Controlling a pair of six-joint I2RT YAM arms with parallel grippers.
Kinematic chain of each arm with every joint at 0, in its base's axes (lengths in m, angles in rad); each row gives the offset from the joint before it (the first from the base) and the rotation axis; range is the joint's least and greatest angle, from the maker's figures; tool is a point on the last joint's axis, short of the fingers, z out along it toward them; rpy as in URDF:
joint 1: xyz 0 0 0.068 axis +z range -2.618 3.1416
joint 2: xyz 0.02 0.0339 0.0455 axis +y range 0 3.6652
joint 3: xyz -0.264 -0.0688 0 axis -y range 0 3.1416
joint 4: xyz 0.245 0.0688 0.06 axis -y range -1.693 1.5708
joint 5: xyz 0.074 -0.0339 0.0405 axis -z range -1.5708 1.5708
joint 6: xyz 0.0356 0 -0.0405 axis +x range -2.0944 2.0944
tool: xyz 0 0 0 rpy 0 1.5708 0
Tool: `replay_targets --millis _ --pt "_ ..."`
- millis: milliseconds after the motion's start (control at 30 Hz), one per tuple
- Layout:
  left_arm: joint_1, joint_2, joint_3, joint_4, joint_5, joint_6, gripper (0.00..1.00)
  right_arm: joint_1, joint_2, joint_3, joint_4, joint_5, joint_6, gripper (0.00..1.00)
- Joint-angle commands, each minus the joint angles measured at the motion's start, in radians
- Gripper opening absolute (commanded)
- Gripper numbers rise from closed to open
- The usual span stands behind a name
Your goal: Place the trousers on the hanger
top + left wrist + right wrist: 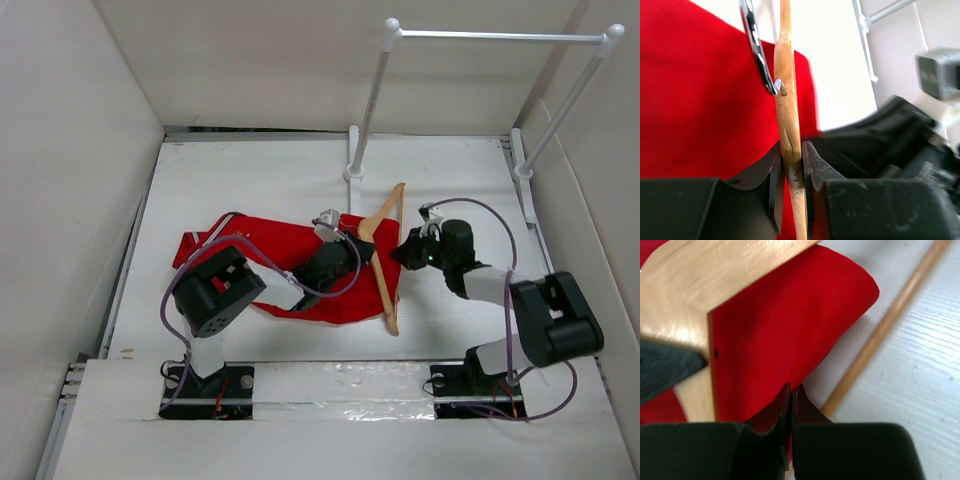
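Observation:
The red trousers [250,255] lie spread on the white table, left of centre. The wooden hanger [385,262] lies tilted at their right edge, its metal hook [756,50] over the fabric. My left gripper [348,252] is shut on the hanger's wooden top [788,115], just below the hook, with the trousers [700,100] beneath it. My right gripper [405,250] is shut on a thin edge of the trousers [790,325], which passes under the hanger's arm [715,280]. The crossbar [890,320] lies on the table beside it.
A white clothes rail [490,35] stands at the back on two slanted posts with feet on the table [353,172]. White walls enclose the left, back and right sides. The right arm's body [900,145] is close to the left gripper.

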Motion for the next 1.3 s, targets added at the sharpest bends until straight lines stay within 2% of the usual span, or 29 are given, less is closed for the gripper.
replay_targets --millis 0,167,367,433,500,633,767,1000,1133,1267 --pt "0.004 -0.104 -0.045 -0.008 -0.104 0.160 0.00 -0.068 -0.158 -0.047 -0.012 -0.068 0.000 0.00" --pt "0.004 -0.165 -0.099 -0.050 -0.118 0.217 0.00 -0.123 -0.379 -0.055 -0.124 -0.075 -0.008 0.00" --pt "-0.006 -0.181 -0.148 -0.074 -0.080 0.239 0.00 -0.187 -0.490 -0.012 -0.152 -0.086 0.044 0.00" --pt "-0.006 -0.153 -0.150 -0.075 -0.045 0.240 0.00 -0.197 -0.494 0.009 -0.135 -0.097 0.067 0.00" --pt "-0.015 -0.126 -0.137 -0.072 -0.014 0.234 0.00 -0.197 -0.468 0.054 -0.131 -0.170 0.075 0.00" --pt "-0.038 -0.096 -0.125 -0.097 -0.080 0.178 0.00 -0.194 -0.433 0.077 -0.130 -0.195 0.095 0.00" --pt "0.003 -0.179 -0.191 -0.124 -0.117 0.182 0.00 -0.279 -0.531 0.068 -0.236 -0.097 0.044 0.00" --pt "0.024 -0.349 -0.315 -0.210 -0.186 0.225 0.00 -0.509 -0.539 0.015 -0.264 -0.131 0.029 0.00" --pt "0.024 -0.421 -0.357 -0.221 -0.187 0.251 0.00 -0.553 -0.493 -0.009 -0.221 -0.187 0.035 0.00" --pt "0.010 -0.406 -0.340 -0.180 -0.158 0.269 0.00 -0.553 -0.453 -0.034 -0.168 -0.210 0.044 0.00"
